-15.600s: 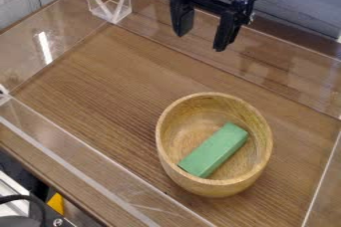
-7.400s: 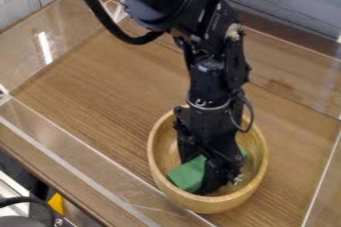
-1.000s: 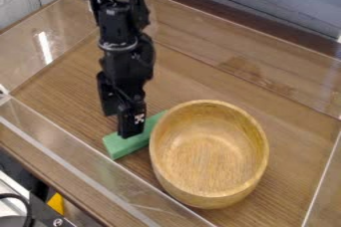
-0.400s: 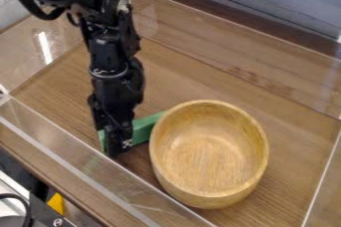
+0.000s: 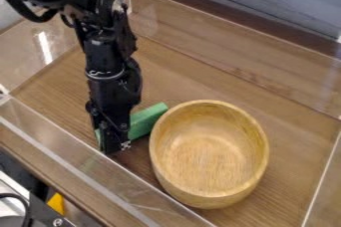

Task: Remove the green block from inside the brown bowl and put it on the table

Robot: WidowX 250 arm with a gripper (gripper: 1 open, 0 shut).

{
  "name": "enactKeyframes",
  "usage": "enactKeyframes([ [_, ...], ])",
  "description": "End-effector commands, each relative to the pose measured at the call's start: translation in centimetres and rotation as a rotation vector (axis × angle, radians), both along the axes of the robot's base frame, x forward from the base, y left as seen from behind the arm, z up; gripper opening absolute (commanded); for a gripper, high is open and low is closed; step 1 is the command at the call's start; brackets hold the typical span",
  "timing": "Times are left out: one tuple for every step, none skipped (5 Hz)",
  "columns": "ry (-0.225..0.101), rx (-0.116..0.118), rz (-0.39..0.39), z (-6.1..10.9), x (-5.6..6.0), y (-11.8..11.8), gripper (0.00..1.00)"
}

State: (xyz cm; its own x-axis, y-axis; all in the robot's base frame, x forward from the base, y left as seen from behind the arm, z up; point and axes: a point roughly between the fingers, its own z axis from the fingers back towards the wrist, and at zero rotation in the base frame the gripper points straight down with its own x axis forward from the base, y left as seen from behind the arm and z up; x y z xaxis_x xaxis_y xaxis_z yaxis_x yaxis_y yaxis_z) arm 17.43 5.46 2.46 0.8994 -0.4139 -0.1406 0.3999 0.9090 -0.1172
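Note:
The green block [image 5: 147,120] lies flat on the table [image 5: 226,72], just left of the brown bowl [image 5: 209,152] and almost touching its rim. The bowl is empty and its smooth inside shows. My gripper [image 5: 111,139] points straight down at the block's left end, with its black fingers [image 5: 106,135] lowered to the tabletop. The jaws are shut on that end of the block, and the arm covers it. Only the right half of the block shows.
Clear acrylic walls [image 5: 60,171] run along the table's front and left sides. A clear acrylic stand [image 5: 46,44] sits at the back left. The dark arm [image 5: 94,12] rises from the gripper toward the upper left.
The gripper has lifted the block out of the bowl and brought it down to the table on the left. The bowl has stayed about where it was.

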Motion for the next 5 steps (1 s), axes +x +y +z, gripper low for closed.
enactKeyframes([
  [-0.045, 0.013, 0.041, 0.7, 1.0, 0.0, 0.0],
  [-0.047, 0.011, 0.04, 0.8, 1.4, -0.3, 0.0],
  [-0.043, 0.013, 0.008, 0.6, 1.8, -0.5, 1.0],
  [-0.041, 0.016, -0.026, 0.4, 2.3, -0.8, 1.0],
  [-0.044, 0.02, -0.024, 0.6, 2.3, -0.6, 1.0],
])
